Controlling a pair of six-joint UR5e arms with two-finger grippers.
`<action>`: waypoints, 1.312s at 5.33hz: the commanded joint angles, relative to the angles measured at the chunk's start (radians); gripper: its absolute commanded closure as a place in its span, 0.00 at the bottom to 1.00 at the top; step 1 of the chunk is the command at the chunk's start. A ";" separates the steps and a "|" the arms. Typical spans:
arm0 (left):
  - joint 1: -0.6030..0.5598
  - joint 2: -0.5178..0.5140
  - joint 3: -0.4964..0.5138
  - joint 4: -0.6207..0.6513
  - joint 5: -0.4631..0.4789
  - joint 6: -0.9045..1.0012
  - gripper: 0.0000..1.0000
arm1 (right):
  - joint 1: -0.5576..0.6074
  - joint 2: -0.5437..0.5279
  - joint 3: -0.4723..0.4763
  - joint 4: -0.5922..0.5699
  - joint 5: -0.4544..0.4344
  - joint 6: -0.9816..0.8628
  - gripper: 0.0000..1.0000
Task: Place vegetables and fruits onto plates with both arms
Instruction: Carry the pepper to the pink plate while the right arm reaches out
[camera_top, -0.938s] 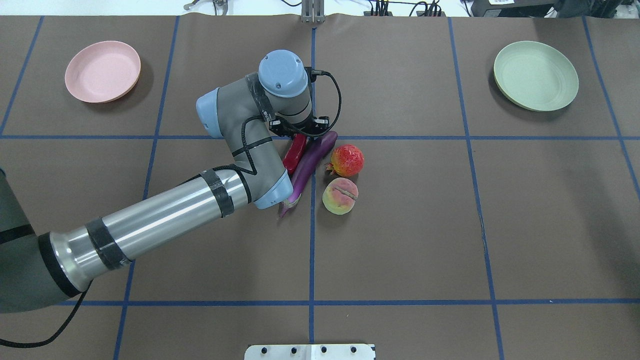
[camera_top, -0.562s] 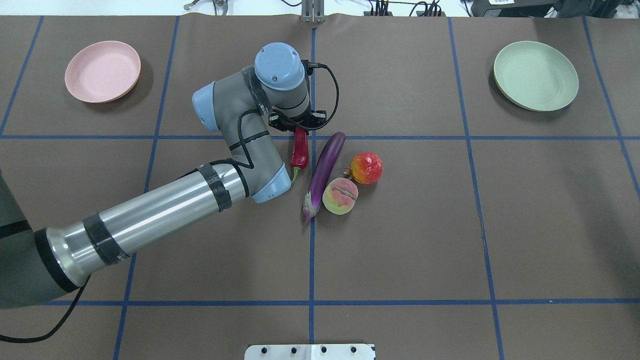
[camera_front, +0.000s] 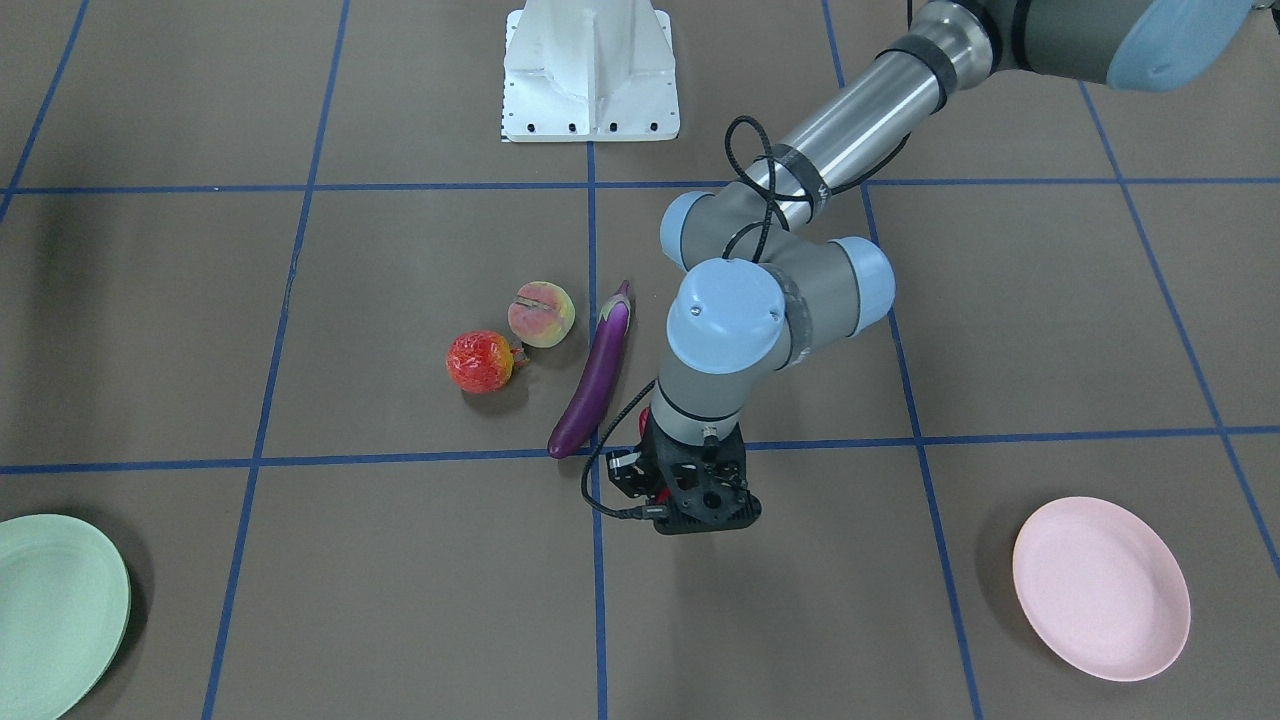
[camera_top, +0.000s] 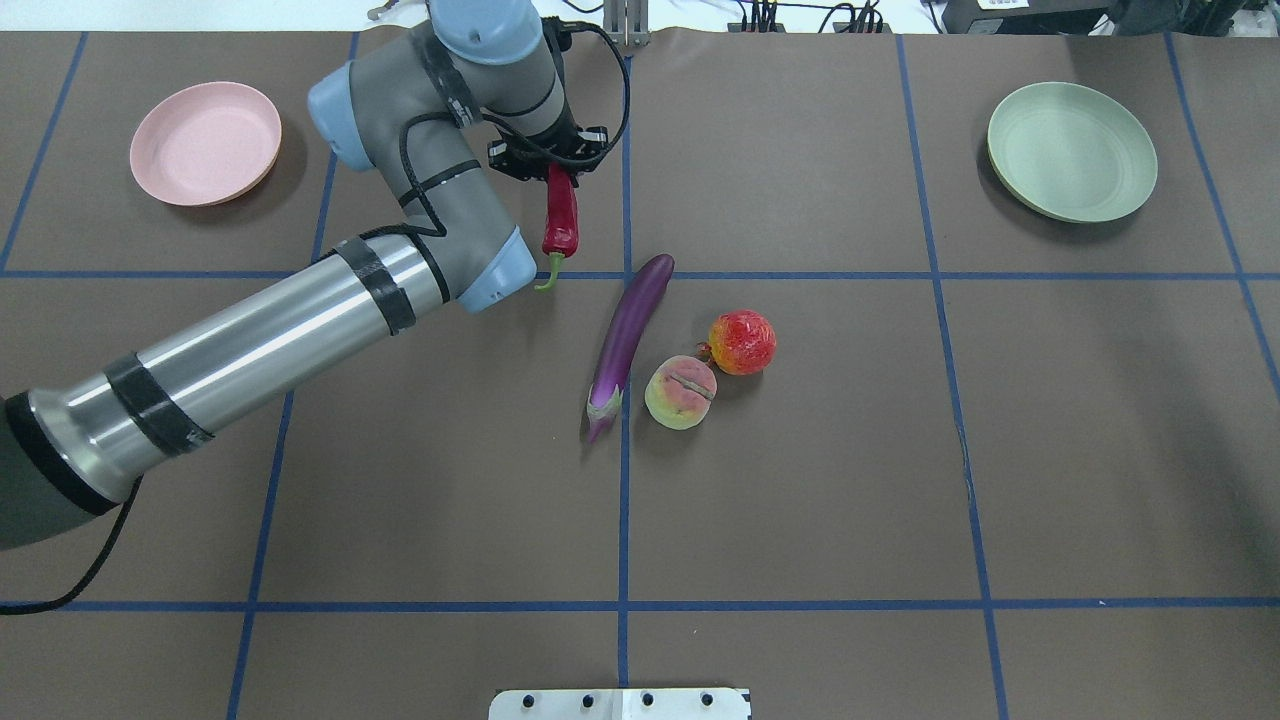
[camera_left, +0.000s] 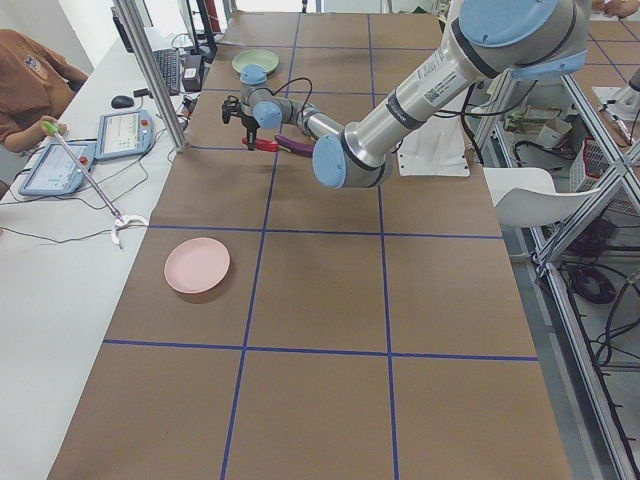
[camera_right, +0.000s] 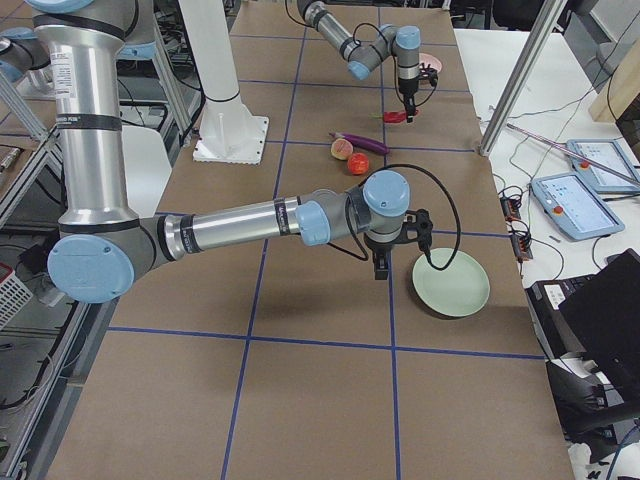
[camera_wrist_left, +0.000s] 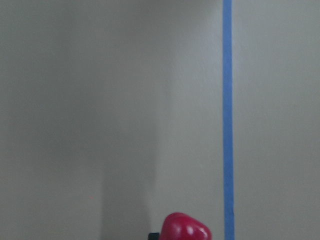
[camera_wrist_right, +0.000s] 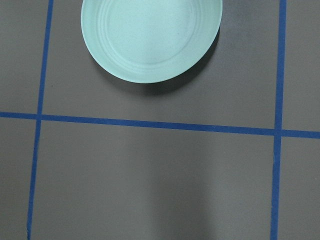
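Overhead exterior: chili (camera_top: 561, 215), clamped in left gripper (camera_top: 553, 168), newly lifted away from eggplant (camera_top: 630, 335); first vegetable secured, pink plate (camera_top: 205, 143) likely next.

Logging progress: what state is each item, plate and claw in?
glossy red chili pepper: gripped, lifted off the table.
long purple eggplant: lying on table.
pink-yellow peach: on table.
bumpy red-orange fruit: on table.
pale pink plate: empty.
pale mint plate: empty.
left claw: shut on chili.
right claw: empty; open or shut, cannot tell.

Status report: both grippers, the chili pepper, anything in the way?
Left gripper shut on chili pepper, lifted off table. Right gripper: empty, cannot tell if open or shut, near green plate. Eggplant, peach, pomegranate lie aside from line to pink plate.
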 joint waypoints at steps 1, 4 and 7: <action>-0.122 0.017 0.006 0.074 -0.052 0.152 1.00 | -0.136 0.160 0.004 -0.003 -0.020 0.223 0.00; -0.328 0.054 0.166 0.136 -0.053 0.435 1.00 | -0.435 0.405 -0.005 -0.009 -0.218 0.652 0.00; -0.381 0.055 0.325 0.092 -0.020 0.552 1.00 | -0.626 0.611 -0.161 -0.011 -0.374 0.816 0.00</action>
